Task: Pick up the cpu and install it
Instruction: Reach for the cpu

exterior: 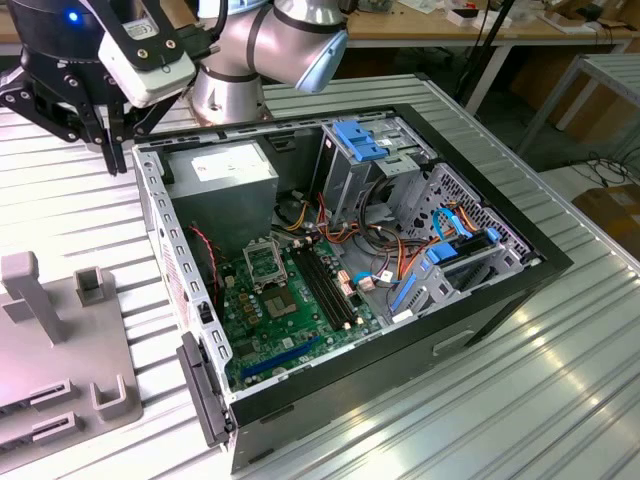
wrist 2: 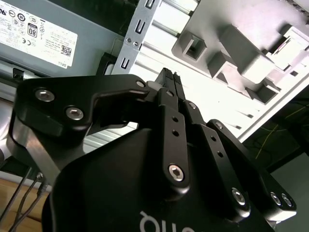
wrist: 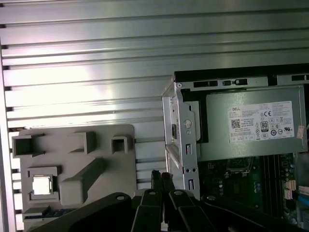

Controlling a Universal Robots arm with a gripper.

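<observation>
Looking down on an open computer case (exterior: 480, 320) that lies on its side on a slatted metal table (wrist: 96, 48), we see the green motherboard (exterior: 270, 320) with its metal-framed socket (exterior: 262, 262) and a row of black memory slots (exterior: 325, 285). The grey power supply (wrist: 251, 140) sits in the corner of the case nearest the arm (exterior: 290, 40). It bears a white label (wrist: 263, 121) printed with small dark text, a square code and a cluster of round certification marks. Part of a line of white lettering also shows on the gripper's black body in the second wrist view.

The gripper (exterior: 118, 158) hangs above the table just outside the case, beside the power-supply corner. In both wrist views its fingers (wrist 2: 166, 89) are pressed together, tip against tip, with nothing between them. In the first wrist view the tips lie over the bare slats between the case wall and a grey fixture plate (wrist: 120, 145).

The cpu (wrist: 42, 185) rests flat in a square recess of that plate, its pale metal top facing up. It lies well apart from the fingertips and from the socket. Raised grey blocks and open pockets take up the remainder of the plate. In the exterior view the plate lies at the exterior view's left, beside the case. Blue plastic latches (exterior: 360, 140) mark the drive cage at the far end of the case, and orange and blue cables run below them.
</observation>
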